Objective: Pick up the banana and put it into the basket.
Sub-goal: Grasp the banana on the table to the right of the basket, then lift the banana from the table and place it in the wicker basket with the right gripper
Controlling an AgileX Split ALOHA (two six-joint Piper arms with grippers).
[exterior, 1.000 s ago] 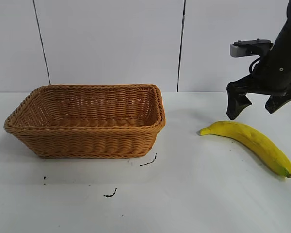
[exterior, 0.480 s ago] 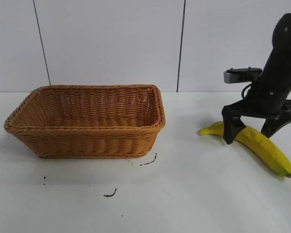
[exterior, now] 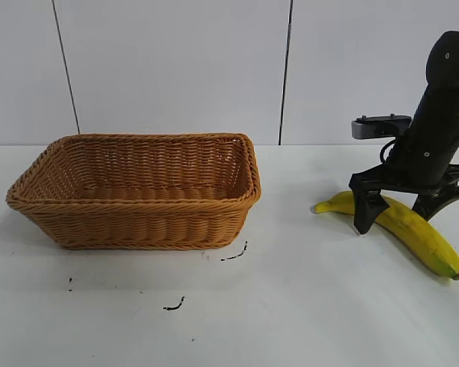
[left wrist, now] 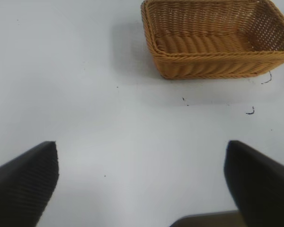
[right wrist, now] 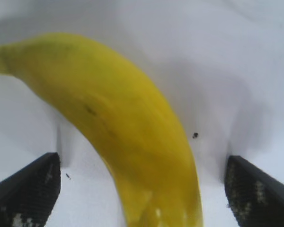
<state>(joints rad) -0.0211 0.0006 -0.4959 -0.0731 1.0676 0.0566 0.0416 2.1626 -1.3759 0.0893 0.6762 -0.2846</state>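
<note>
A: What takes up most of the white table (exterior: 306, 306)?

B: A tan woven basket (exterior: 138, 191), sitting on the left half of the table with its open top showing nothing inside. The left wrist view catches the same basket (left wrist: 217, 40) from farther off, past a wide stretch of bare tabletop.

A: And the arms?

B: The right arm, black, reaches down at the far right. Its gripper (exterior: 398, 210) is lowered to table level over the banana (exterior: 413, 233), fingers spread wide apart, one on the near-left side of the fruit and one behind it. From the wrist camera the banana (right wrist: 118, 127) runs between the two fingertips (right wrist: 26, 189), with white table showing on either side, so nothing is clamped.

A: The left arm?

B: Out of the outside view. Its own camera shows the left gripper (left wrist: 142, 184) held above bare table, fingers wide apart, gripping nothing.

A: Where exactly is the banana?

B: Flat on the table at the right, well apart from the basket, its greenish stem pointing left toward the basket and its dark tip at the near right.

A: Anything smaller?

B: A few black scribble marks (exterior: 234, 253) on the table just in front of the basket.
</note>
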